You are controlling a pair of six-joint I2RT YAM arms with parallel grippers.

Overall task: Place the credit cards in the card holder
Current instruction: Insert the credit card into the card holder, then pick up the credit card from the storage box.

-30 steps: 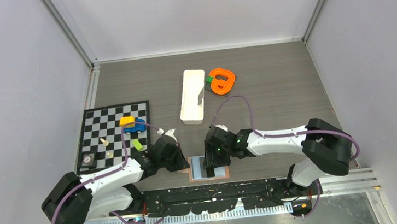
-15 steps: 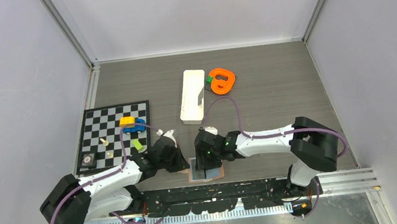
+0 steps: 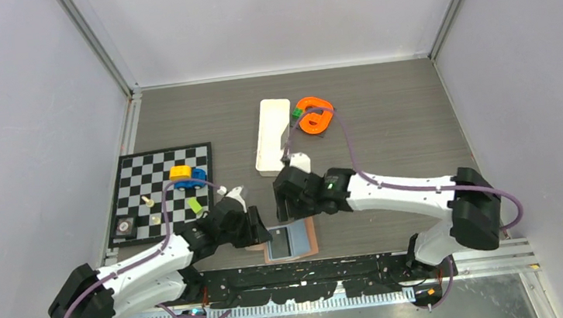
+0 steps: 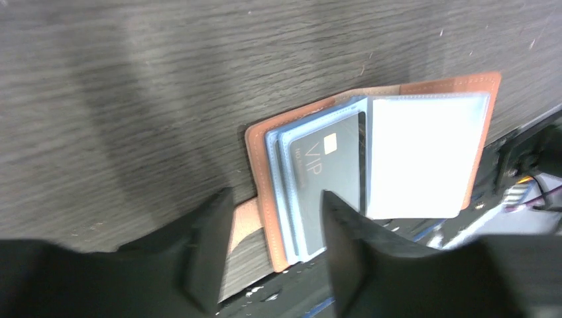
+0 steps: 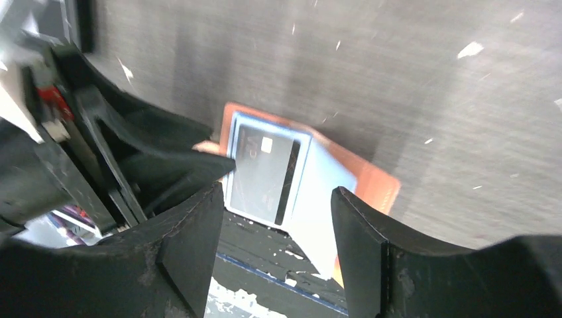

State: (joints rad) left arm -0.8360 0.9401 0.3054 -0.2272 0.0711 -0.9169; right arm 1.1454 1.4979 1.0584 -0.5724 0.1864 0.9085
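Card holder (image 3: 295,240): open and flat on the tabletop (image 3: 393,133), right at the near edge between the two arms, tan cover down and pale blue-grey sleeves up.
Black card (image 4: 328,180): tucked into the sleeve stack on the half nearer the left arm, "VIP" face showing. It looks fully seated.
Other half: a pale clear sleeve (image 4: 417,156), seemingly empty and, I'd judge, ready for a card.
Left fingers (image 4: 205,255): down low and spread apart at the holder's outer edge, with the closing tab (image 4: 242,215) lying in the gap between them. They clamp nothing that I can see; I read them as bracing the holder so it neither slides nor folds shut.
Right fingers (image 5: 185,258): wide apart and empty, raised over the holder on its far side.
Progress: only one card is in view, and it's in.
Risk: the holder sits at the edge, so a careless nudge could push it off.
Further out: white tray (image 3: 271,135) and chessboard (image 3: 158,188), both well apart.
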